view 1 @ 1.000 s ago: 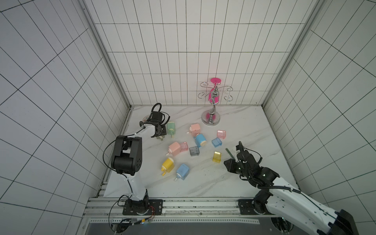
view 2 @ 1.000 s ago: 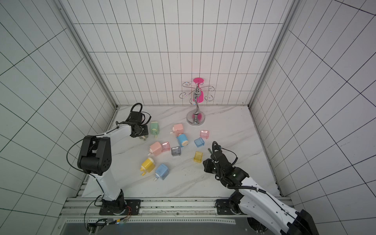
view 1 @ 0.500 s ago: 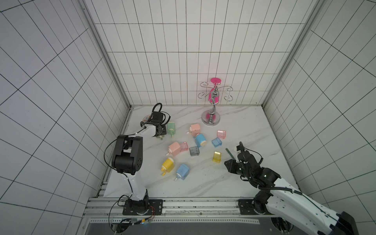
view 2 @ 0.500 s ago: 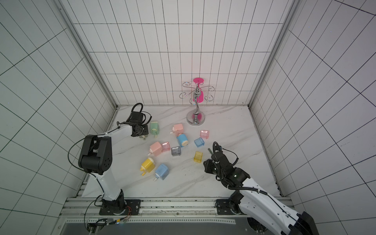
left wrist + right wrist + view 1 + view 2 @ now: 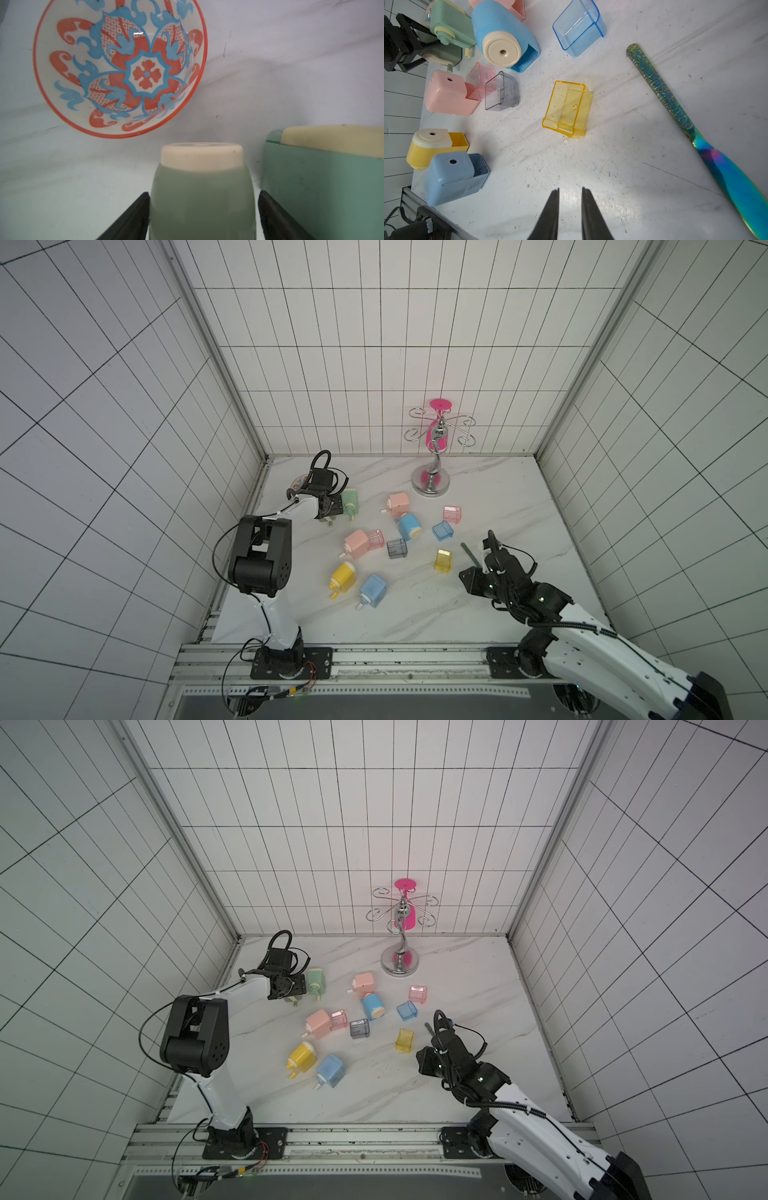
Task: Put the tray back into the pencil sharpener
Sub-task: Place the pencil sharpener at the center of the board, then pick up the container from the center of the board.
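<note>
White tiled walls (image 5: 374,344) box in a marble table (image 5: 498,497). Reaching into the far left corner is the left arm (image 5: 259,556), while the right arm (image 5: 582,626) hangs over the near right side. A chrome stand (image 5: 431,485) at the back carries a hanging pink glass (image 5: 437,439), and a patterned bowl (image 5: 120,68) sits in the left corner.

The left gripper (image 5: 203,194) straddles a grey-green sharpener (image 5: 202,176). Its fingers (image 5: 137,214) are spread, one at the body's flank and the other a sliver clear. A green sharpener (image 5: 322,176) lies just beside it.

Mid-table lie a round blue sharpener (image 5: 504,37), a pink sharpener (image 5: 446,93), a yellow sharpener (image 5: 431,145) and a square blue sharpener (image 5: 450,176). An iridescent knife (image 5: 675,104) lies to one side.

A pink tray (image 5: 479,81) lies right against the pink sharpener. The grey tray (image 5: 501,91), blue tray (image 5: 578,29) and yellow tray (image 5: 568,108) lie loose on the table.

The right gripper (image 5: 571,189) hovers over bare table near the yellow tray. Its fingers (image 5: 550,214) stand a narrow gap apart with nothing between them.
</note>
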Controlling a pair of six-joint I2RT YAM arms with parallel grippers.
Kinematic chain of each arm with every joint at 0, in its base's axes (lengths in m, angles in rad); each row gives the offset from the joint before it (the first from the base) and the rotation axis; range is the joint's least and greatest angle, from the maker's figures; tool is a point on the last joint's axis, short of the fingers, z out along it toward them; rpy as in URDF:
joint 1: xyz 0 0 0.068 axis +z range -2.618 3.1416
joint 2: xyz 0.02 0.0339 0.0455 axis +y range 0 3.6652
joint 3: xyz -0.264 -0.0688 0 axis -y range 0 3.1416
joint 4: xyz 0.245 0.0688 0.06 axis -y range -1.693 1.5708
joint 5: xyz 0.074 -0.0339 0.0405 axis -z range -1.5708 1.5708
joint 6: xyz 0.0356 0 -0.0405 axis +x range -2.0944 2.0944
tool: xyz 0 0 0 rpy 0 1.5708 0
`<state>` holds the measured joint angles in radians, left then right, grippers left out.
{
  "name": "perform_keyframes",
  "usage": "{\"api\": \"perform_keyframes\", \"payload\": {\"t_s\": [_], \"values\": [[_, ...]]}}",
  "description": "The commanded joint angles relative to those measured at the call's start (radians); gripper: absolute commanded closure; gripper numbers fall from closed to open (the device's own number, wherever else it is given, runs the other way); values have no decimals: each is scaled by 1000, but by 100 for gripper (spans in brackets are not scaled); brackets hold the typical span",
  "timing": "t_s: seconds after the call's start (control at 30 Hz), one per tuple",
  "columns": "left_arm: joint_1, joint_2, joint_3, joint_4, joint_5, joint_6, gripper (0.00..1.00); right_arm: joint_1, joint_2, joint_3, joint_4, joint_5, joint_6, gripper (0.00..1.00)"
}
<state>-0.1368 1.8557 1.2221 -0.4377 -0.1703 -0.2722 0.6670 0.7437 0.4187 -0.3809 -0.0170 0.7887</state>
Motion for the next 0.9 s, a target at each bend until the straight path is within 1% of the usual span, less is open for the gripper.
{"api": "perform_keyframes", "payload": {"t_s": [0.0, 0.1, 0.2, 0.27, 0.37, 0.5, 0.53, 0.63, 0.77, 0.87], "values": [[-7, -76, -23, 19, -40, 0, 16, -9, -11, 49, -31, 9, -13, 77], [-13, -177, -60, 22, -73, 6, 16, -8, -14, 49, -33, 8, -17, 76], [-30, -310, -121, 44, -107, 28, 16, -9, -6, 52, -33, 6, -29, 76], [-46, -402, -158, 62, -97, 54, 16, -9, 4, 58, -33, 2, -35, 75], [-64, -532, -205, 82, -2, 139, 17, -9, 24, 64, -30, -9, -51, 75], [-73, -684, -273, 121, 169, 219, 19, -9, 36, 72, -32, -33, -70, 75], [-81, -718, -298, 144, 194, 235, 19, -9, 36, 72, -33, -36, -74, 75], [-120, -793, -345, 182, 234, 282, 19, -9, 35, 69, -35, -35, -84, 75], [-171, -825, -351, 173, 256, 339, 20, -9, 52, 70, -39, -36, -88, 75], [-219, -844, -350, 141, 270, 414, 20, -9, 80, 82, -46, -35, -92, 75]]}}
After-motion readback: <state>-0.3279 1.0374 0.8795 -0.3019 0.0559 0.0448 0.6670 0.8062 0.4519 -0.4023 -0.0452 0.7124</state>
